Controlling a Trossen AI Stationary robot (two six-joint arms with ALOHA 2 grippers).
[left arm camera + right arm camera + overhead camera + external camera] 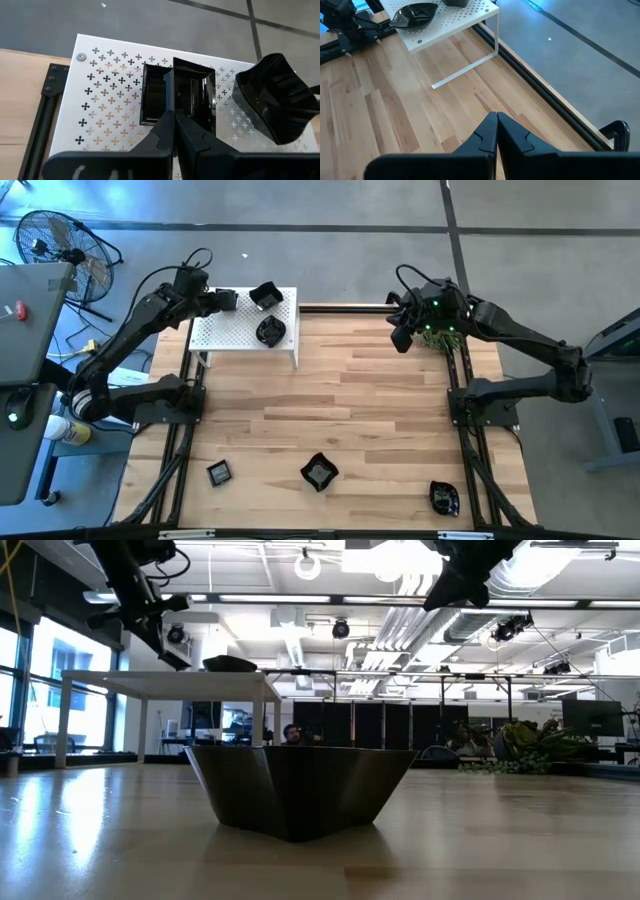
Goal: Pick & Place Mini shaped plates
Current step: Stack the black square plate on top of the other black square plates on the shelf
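Dark jointed arms (140, 330), black cables

table: light wooden plank tabletop (360, 395), black metal rails along its edges
stand: white perforated metal stand (225, 332) on thin legs, at the far left corner of the tabletop
on stand: angular glossy black dish (266, 296) at far edge; round glossy black dish (271, 332) just nearer; rectangular glossy black dish (177, 95) seen in left wrist view
near edge of tabletop: small square black dish (219, 473) at left; angular black dish (319, 472) at centre; rounded black dish (444, 498) at right, all well apart
far right corner: small green plant sprig (441, 338)
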